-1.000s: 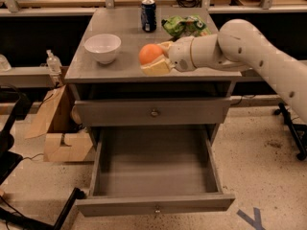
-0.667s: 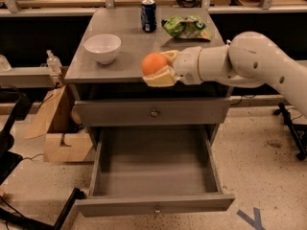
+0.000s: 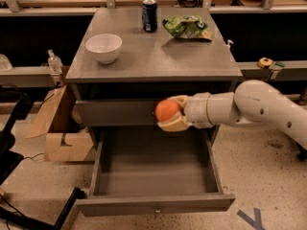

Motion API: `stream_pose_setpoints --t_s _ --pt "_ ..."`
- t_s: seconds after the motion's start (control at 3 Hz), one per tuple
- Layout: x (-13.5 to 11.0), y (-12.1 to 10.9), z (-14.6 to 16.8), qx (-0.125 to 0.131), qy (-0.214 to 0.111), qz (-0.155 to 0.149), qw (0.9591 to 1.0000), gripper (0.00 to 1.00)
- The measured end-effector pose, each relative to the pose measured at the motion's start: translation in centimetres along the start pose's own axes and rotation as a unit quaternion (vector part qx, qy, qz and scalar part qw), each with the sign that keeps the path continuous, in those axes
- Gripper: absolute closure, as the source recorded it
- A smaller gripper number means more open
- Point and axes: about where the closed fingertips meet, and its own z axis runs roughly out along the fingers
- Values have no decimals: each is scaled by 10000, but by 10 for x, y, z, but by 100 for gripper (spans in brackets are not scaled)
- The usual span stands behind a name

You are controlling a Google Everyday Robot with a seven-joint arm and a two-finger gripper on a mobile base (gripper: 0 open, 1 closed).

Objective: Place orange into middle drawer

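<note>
Grey table (image 3: 158, 61), middle drawer (image 3: 153, 174) open below. Item: orange (image 3: 166, 110), pinched in your hand (image 3: 171, 114) above the drawer's 12 o'clock edge. Firm, smooth, light, probably rolls; grip across its widest girth.

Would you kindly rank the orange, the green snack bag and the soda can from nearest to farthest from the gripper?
1. orange, held by the gripper above the open middle drawer.
2. green snack bag, back right of the tabletop.
3. soda can, at the back edge, left of the bag.
</note>
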Motion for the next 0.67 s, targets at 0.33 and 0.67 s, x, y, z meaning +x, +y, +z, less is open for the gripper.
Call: stream_pose_setpoints --t_s 0.33,0.67 --pt "84 7 16 -167 265 -56 9995 100" --pt "82 7 20 -226 273 -77 9993 100"
